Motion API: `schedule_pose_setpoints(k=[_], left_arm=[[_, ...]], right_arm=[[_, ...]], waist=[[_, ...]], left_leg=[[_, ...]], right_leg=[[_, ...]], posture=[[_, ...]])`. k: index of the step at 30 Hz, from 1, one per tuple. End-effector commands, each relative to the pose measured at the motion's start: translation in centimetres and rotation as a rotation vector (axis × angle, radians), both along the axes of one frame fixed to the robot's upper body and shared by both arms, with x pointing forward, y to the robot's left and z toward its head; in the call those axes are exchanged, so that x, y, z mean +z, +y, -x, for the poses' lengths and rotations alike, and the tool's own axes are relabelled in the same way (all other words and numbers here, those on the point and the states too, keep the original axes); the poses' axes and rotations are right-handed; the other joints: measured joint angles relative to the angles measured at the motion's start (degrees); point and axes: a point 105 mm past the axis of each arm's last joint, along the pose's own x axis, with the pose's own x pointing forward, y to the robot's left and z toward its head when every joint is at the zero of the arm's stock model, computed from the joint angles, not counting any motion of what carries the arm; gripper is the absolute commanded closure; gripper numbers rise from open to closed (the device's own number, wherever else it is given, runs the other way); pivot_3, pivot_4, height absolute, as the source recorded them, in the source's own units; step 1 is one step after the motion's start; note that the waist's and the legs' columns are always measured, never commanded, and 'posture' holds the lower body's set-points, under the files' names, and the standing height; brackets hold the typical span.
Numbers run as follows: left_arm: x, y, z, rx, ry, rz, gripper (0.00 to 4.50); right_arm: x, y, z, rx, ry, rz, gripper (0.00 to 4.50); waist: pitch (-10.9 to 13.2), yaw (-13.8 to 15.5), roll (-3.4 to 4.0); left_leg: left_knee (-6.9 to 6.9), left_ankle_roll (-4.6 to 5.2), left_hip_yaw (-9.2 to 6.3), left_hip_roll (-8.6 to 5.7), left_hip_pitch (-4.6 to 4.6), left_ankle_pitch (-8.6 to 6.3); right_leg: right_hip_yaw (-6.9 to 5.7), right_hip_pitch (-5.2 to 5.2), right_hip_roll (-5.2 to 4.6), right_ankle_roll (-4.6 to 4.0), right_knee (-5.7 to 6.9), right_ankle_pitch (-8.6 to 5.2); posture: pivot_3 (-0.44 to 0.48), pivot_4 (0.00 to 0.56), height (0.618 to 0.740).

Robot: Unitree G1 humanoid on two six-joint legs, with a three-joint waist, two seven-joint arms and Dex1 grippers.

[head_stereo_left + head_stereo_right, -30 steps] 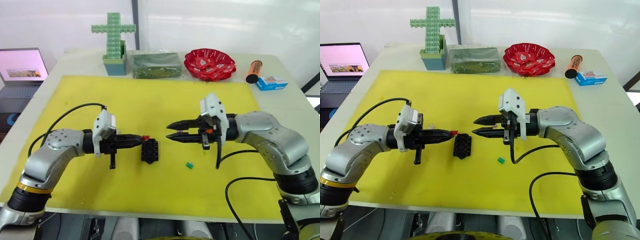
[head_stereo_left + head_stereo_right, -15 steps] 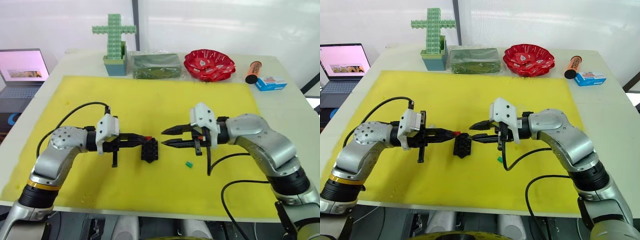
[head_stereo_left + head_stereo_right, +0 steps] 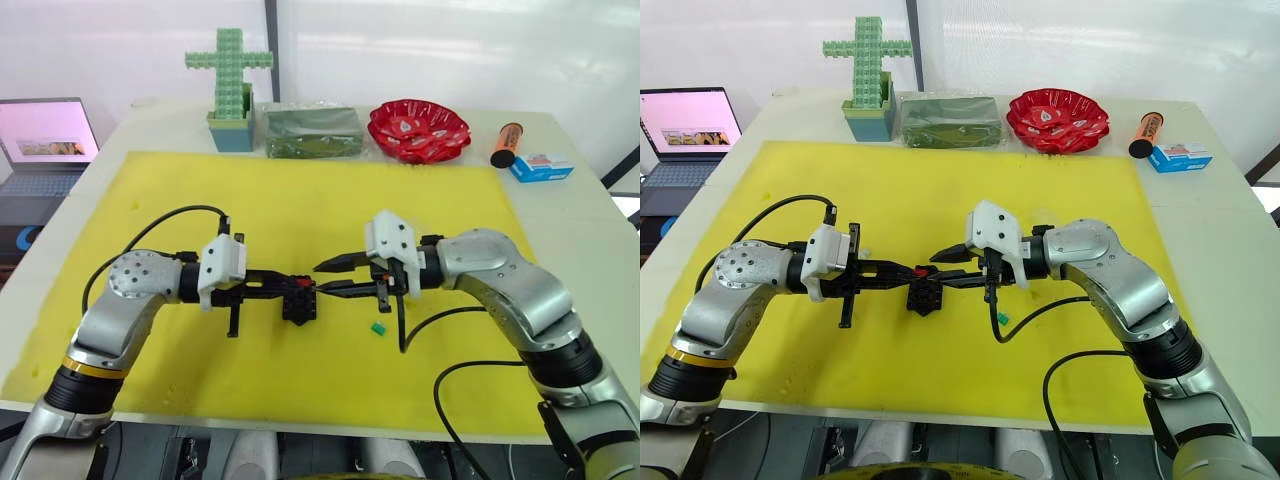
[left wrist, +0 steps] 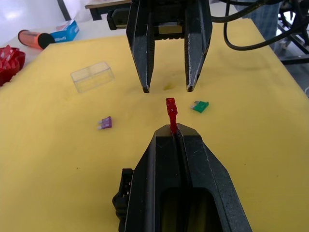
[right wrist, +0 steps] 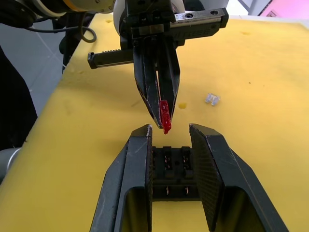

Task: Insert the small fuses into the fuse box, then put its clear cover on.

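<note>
Both tools moved inward over the fuse box (image 3: 299,299); left tool (image 4: 173,129) pinches the red fuse (image 4: 171,110), right tool (image 5: 169,133) spread.

The fuse box (image 3: 299,300) sits at frame centre on the mat (image 3: 300,200); a fuse (image 3: 378,328) lies lower right of it; bowl (image 3: 419,129), bag (image 3: 312,131) and carton (image 3: 543,166) line the surface's (image 3: 590,220) upper edge.

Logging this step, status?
Left pincer shut on red fuse, over fuse box. Right pincer open, facing it. Green fuse, clear cover loose on mat.
</note>
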Motion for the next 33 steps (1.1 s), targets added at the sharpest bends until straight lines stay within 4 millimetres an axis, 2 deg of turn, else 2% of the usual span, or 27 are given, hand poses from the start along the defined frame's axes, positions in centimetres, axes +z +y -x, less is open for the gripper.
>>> schedule_pose_setpoints(k=[1,16,19,21,33], left_arm=[[1.21,-0.70,0.42,-0.027,-0.047,0.011,4.50],[1.46,-0.77,0.55,-0.022,-0.048,0.001,4.50],[1.43,-0.79,0.60,-0.025,-0.050,-0.002,4.50],[1.51,-0.82,0.59,-0.023,-0.048,0.002,4.50],[0.95,-0.49,0.48,0.007,-0.039,-0.021,4.50]], right_arm=[[1.02,0.73,0.09,0.018,-0.040,-0.025,3.24],[0.56,0.63,0.24,0.033,-0.016,-0.023,3.24],[0.39,0.46,0.24,0.035,-0.010,-0.019,3.82],[0.25,0.32,0.28,0.037,-0.007,-0.013,4.49],[0.65,0.37,0.55,0.048,0.003,-0.020,4.49]], waist=[[0.0,0.0,0.00],[0.0,0.0,0.00],[0.0,0.0,0.00],[0.0,0.0,0.00],[0.0,0.0,0.00]], left_leg=[[0.00,0.00,0.00,0.00,0.00,0.00],[0.02,0.00,-0.02,0.00,0.01,0.00],[0.04,0.00,-0.02,0.00,0.01,0.00],[0.04,0.00,-0.02,0.00,0.01,0.00],[0.06,0.00,-0.03,0.00,0.04,0.00]], right_leg=[[0.00,0.00,0.01,0.04,0.00,0.02],[-0.01,0.02,0.02,0.11,0.03,0.06],[0.00,0.02,0.02,0.11,0.03,0.06],[0.00,0.02,0.02,0.11,0.03,0.06],[-0.01,0.03,0.02,0.11,0.08,0.06]], posture=[[0.000,0.150,0.740],[0.000,0.150,0.740],[0.000,0.150,0.740],[0.000,0.150,0.740],[0.000,0.150,0.740]])
